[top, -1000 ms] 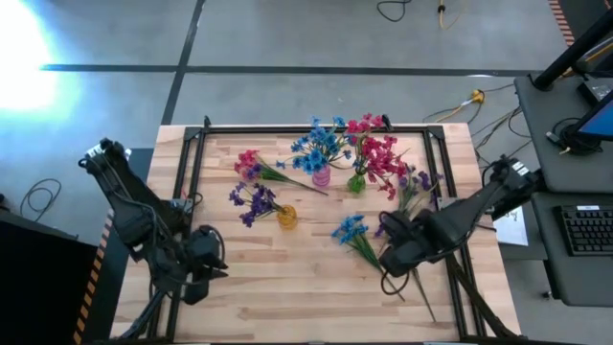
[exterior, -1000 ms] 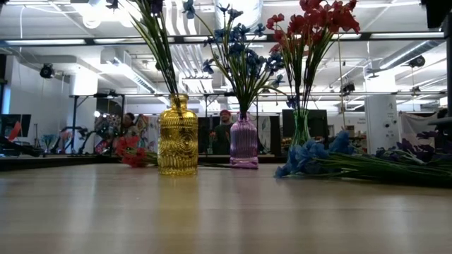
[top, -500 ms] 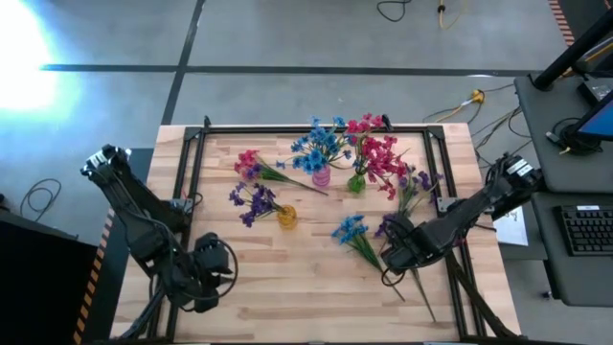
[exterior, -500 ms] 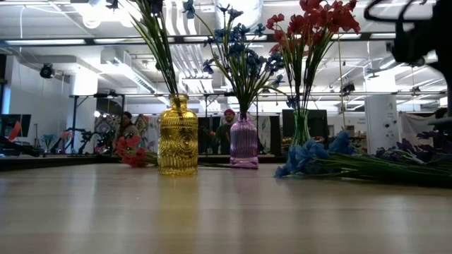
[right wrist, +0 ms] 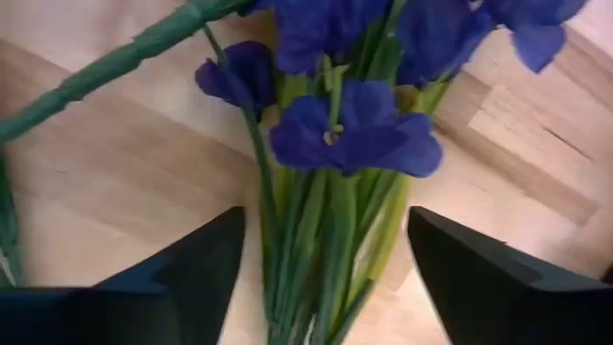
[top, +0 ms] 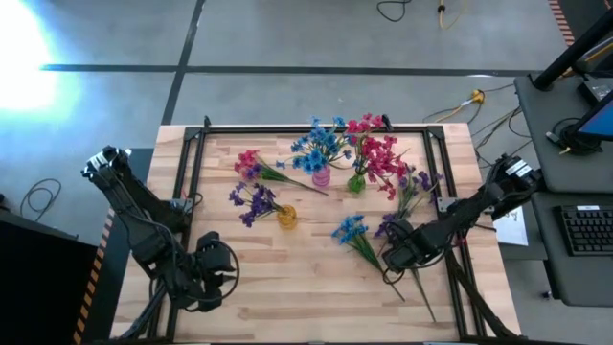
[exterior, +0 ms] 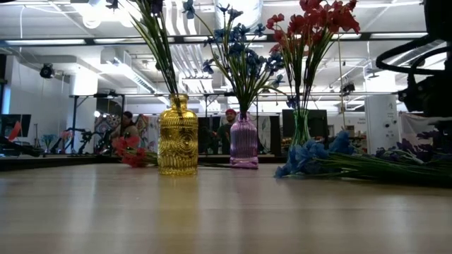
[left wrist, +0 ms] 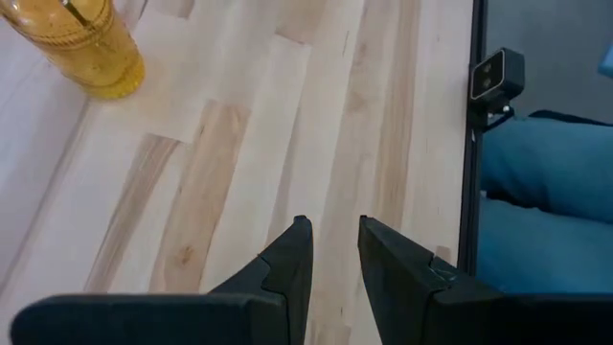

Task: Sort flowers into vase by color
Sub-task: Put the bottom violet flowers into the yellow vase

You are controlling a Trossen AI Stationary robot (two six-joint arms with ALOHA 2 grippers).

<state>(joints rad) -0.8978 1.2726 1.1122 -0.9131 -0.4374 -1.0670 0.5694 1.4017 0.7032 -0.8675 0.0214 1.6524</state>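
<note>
your right gripper (right wrist: 326, 264) straddles a loose purple sprig (right wrist: 350, 139) on the table, jaws apart, nothing gripped yet. beside it a blue sprig (top: 352, 233) lies loose. farther back, a red sprig (top: 251, 165) lies unsorted; three vases (top: 321, 176) already hold bunches.

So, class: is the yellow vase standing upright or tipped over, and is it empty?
Upright, not empty. In the low view the yellow vase stands straight on the table, with green stems rising from its neck.

Flowers' (exterior: 311, 21) tops cut off above
</note>
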